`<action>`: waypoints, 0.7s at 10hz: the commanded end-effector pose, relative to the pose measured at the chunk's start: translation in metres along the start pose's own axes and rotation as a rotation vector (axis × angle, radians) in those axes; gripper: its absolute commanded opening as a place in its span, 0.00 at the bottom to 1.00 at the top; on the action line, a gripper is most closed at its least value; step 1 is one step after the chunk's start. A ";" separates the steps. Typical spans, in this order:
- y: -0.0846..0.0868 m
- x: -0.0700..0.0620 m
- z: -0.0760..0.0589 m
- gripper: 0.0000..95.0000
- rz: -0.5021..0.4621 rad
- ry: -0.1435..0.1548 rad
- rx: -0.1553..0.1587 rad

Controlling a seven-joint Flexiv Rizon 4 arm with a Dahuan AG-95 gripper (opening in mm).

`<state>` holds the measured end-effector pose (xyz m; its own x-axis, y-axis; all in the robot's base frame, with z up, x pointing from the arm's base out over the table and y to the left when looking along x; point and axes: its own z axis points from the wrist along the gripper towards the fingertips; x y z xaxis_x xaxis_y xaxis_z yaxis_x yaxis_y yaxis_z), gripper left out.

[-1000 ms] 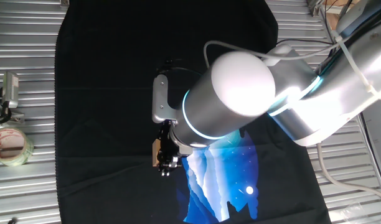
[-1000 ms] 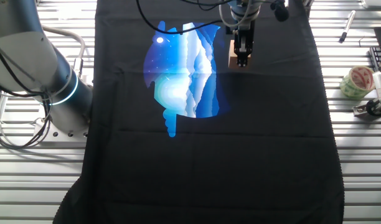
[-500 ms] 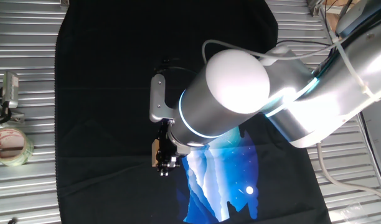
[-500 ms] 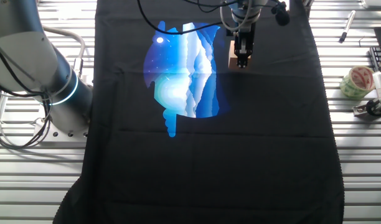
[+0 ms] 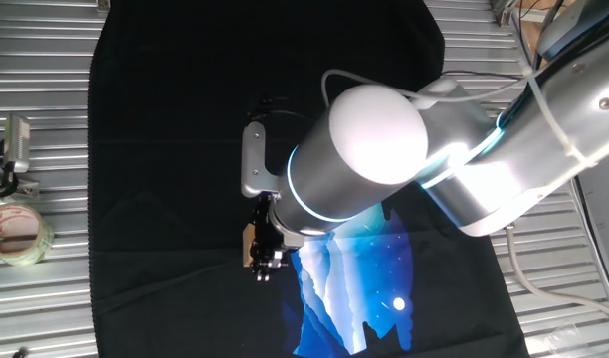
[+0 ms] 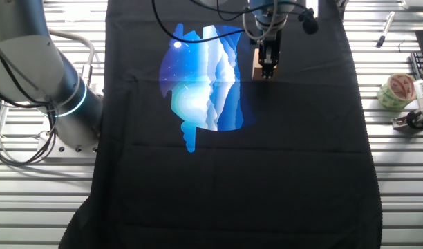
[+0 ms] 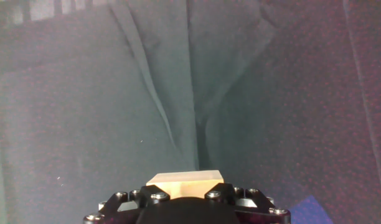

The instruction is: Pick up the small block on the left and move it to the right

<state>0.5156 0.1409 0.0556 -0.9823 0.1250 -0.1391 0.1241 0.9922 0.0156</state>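
Your small block (image 6: 258,64) is a plain, light tan wooden cube, upright with flat, unmarked faces. You'll find it over the black cloth (image 6: 280,159), just beside the edge of the blue print (image 6: 201,79); whether it touches the cloth cannot be told.

No legible text, label, brand or no. is found in any view. Red markings are seen on the tape roll (image 5: 16,232) (image 6: 395,91), but they are too small and blurred to be read. The blue-and-white print (image 6: 201,79) (image 5: 354,293) on the black cloth (image 6: 267,173) (image 5: 165,149) is a picture only; no lettering is made out. The small block (image 7: 185,183) shows plain faces, w/o marks.
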 end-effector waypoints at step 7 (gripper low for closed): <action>-0.001 0.004 0.017 0.00 -0.004 -0.027 0.005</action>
<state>0.5144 0.1410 0.0356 -0.9782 0.1207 -0.1692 0.1208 0.9926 0.0095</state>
